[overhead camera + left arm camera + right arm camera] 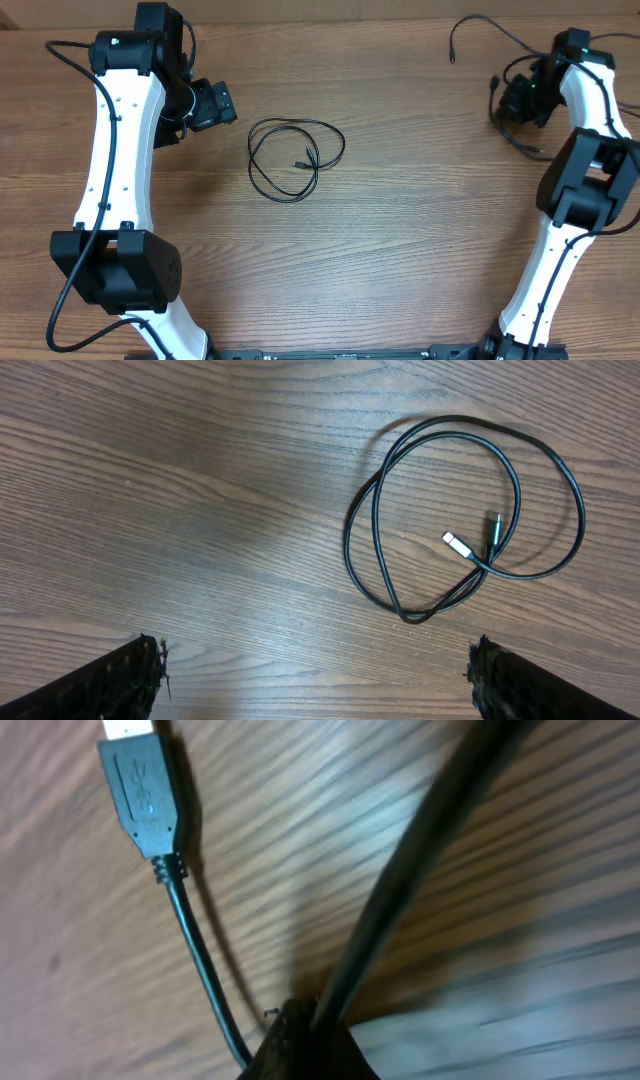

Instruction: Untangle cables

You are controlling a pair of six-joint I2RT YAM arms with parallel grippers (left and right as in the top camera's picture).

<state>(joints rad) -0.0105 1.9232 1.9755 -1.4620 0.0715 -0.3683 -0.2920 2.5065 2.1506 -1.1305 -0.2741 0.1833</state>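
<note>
One black cable [296, 159] lies on the table as a loose coil with its plug ends inside the loop. The left wrist view shows it [520, 480] with a silver-tipped plug [457, 544], ahead and right of my left gripper [315, 685], which is open and empty. In the overhead view my left gripper [212, 104] sits left of the coil, apart from it. My right gripper [518, 100] at the far right is shut on a black cable [420, 850]. A USB plug [140, 790] on another strand lies beside it. One loose cable end [452, 56] trails left.
The wooden table [400, 230] fills the view. More black strands [515, 138] hang around the right gripper, mixed with the arm's own wires. The white left arm [120, 150] and right arm [560, 250] stand along the sides.
</note>
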